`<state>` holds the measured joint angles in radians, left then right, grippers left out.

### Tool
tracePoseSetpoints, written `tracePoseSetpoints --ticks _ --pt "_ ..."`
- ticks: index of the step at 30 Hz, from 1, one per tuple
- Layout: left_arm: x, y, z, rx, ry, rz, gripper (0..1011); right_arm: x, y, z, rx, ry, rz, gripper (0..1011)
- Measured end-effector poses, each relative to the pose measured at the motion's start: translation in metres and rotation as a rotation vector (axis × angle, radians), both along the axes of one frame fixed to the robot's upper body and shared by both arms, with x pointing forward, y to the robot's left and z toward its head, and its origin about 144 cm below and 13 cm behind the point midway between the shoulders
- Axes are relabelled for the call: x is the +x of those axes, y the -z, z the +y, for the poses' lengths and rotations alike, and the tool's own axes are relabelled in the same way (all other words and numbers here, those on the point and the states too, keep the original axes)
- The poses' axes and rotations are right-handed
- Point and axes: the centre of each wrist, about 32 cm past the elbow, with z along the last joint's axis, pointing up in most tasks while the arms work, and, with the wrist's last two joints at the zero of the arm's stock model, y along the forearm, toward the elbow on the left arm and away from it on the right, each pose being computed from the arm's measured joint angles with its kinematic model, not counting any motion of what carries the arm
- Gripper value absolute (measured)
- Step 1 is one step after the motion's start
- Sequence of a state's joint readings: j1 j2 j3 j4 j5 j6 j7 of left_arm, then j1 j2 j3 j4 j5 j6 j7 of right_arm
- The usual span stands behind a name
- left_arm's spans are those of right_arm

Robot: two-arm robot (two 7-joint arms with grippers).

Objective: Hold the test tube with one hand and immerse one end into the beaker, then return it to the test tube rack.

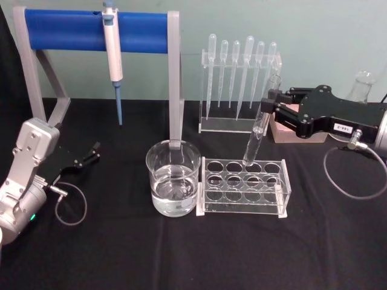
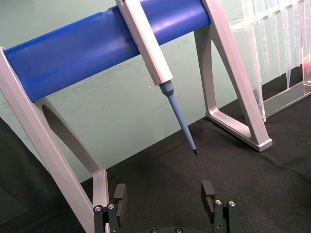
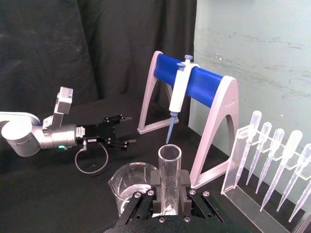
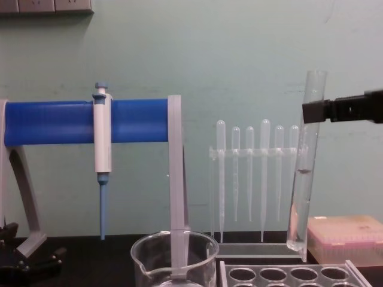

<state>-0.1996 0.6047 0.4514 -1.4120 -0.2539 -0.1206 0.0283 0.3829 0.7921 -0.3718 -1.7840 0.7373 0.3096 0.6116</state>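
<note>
The clear rack [image 1: 244, 187] and the beaker [image 1: 173, 178] stand nearest, side by side and touching or nearly so, with the beaker partly filled with clear liquid. Bare black counter [image 1: 242, 254] lies open in front of both and out to the left. The right gripper [image 1: 275, 103] reaches in from the right, clamped on the upper part of the test tube [image 1: 260, 130]. The tube tilts, its round end just above the rack's back row of holes. The pipettes [image 1: 239, 78] stand close behind the tube. The grey leg of the blue stand [image 1: 91, 30] rises just behind the beaker, with the pipettor [image 1: 112, 48] hanging from the bar. The left gripper [image 1: 92, 154] rests near the counter's left edge, fingers spread wide.
</note>
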Motion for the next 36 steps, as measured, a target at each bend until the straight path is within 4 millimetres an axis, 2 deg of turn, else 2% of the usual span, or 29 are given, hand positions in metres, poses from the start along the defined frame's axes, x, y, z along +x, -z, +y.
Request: tracePoseSetpoints --ticks 7,36 --pt "0.0 0.0 0.0 0.0 0.0 0.0 1000 0.0002 -0.0078 0.0017 -0.014 0.001 -0.004 221" --pt "0.0 0.0 0.0 0.0 0.0 0.0 1000 0.0001 -0.0065 0.0009 -0.01 0.003 -0.004 221"
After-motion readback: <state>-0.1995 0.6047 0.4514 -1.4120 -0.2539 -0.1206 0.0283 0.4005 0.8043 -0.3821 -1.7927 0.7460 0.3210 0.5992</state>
